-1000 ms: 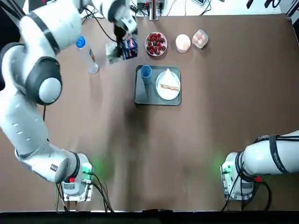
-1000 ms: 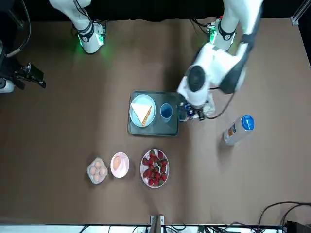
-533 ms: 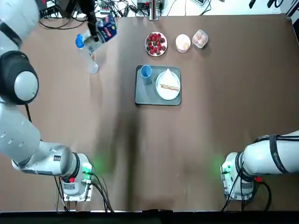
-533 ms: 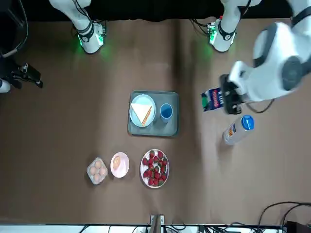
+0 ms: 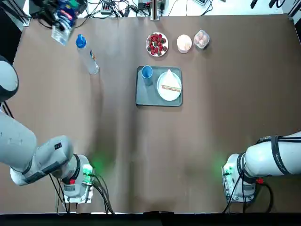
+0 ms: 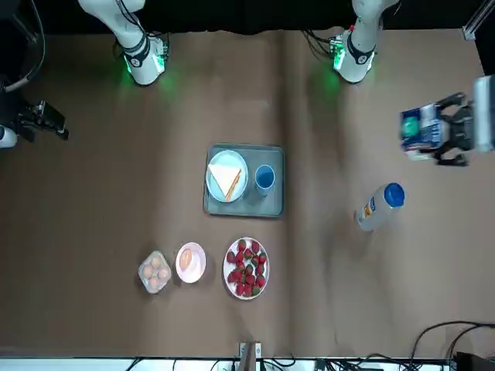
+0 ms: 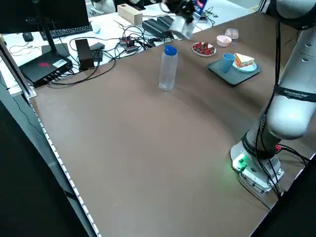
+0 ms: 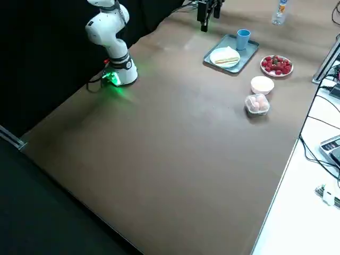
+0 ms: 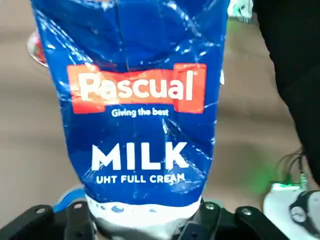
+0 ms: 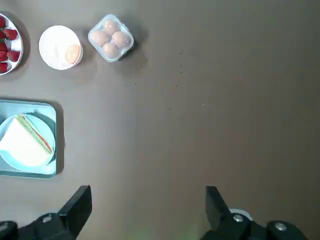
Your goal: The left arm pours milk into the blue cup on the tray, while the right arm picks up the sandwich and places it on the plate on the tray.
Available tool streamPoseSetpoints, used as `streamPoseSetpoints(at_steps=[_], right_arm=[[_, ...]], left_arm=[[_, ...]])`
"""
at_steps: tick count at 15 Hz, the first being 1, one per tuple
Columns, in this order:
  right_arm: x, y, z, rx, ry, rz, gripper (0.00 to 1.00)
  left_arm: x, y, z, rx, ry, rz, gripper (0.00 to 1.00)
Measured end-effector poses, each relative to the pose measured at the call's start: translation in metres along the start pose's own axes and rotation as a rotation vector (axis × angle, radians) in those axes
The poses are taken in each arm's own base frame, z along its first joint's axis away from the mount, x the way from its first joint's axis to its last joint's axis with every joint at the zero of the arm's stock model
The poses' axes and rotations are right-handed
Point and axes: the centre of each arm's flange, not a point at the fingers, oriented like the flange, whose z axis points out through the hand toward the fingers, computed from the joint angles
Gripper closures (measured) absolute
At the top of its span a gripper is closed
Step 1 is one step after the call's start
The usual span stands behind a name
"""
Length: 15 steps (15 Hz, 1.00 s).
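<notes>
Two fingers of your left gripper (image 6: 448,130) pinch the milk bag (image 6: 420,130) high over the far left corner of the worktop (image 5: 211,117). The squeeze likely keeps the soft bag from slipping. The blue cup (image 5: 146,72) stands on the tray (image 5: 143,100), near the middle of the worktop. You can't tell how much milk is inside it.

The sandwich (image 5: 170,84) lies on the plate (image 5: 168,97), just beside the cup, so your right arm's job looks done. Your right gripper (image 10: 149,202) waits over the right side of the worktop, its fingers spread wide with nothing between them. That probably leaves room for your left arm. If the pouring is done, your next job may be to set the bag down gently, clear of the bottle (image 5: 88,57), so neither tips.
</notes>
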Motion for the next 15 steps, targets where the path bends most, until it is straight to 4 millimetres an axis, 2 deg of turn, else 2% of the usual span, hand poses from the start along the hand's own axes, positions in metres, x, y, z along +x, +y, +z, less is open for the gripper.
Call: streamPoseSetpoints(at_steps=[2, 3, 4, 5, 6, 8, 11, 13, 15], right_arm=[[0.0, -0.001, 0.0, 0.0, 0.0, -0.002, 0.0], [0.0, -0.002, 0.0, 0.0, 0.0, -0.003, 0.0], [0.0, -0.002, 0.0, 0.0, 0.0, -0.005, 0.0], [0.0, -0.003, 0.0, 0.0, -0.001, -0.006, 0.0], [0.0, -0.003, 0.0, 0.0, -0.001, -0.006, 0.0], [0.0, -0.003, 0.001, 0.0, -0.001, -0.007, 0.0], [0.0, -0.004, 0.001, 0.0, -0.002, -0.008, 0.0], [0.0, -0.004, 0.001, 0.0, -0.002, -0.008, 0.0], [0.0, -0.004, 0.001, 0.0, -0.003, -0.008, 0.0]], left_arm=[[-0.055, 0.011, -0.032, 0.067, 0.099, 0.021, 0.41], [-0.085, 0.015, -0.04, 0.089, 0.147, 0.025, 0.41], [-0.119, 0.015, -0.043, 0.105, 0.199, 0.031, 0.41], [-0.165, 0.013, -0.039, 0.127, 0.277, 0.043, 0.41], [-0.198, 0.01, -0.031, 0.143, 0.334, 0.056, 0.41], [-0.256, 0.002, -0.006, 0.155, 0.426, 0.084, 0.41], [-0.324, -0.008, 0.047, 0.138, 0.536, 0.095, 0.41], [-0.359, -0.015, 0.087, 0.128, 0.604, 0.119, 0.4], [-0.382, -0.022, 0.124, 0.122, 0.659, 0.16, 0.4]])
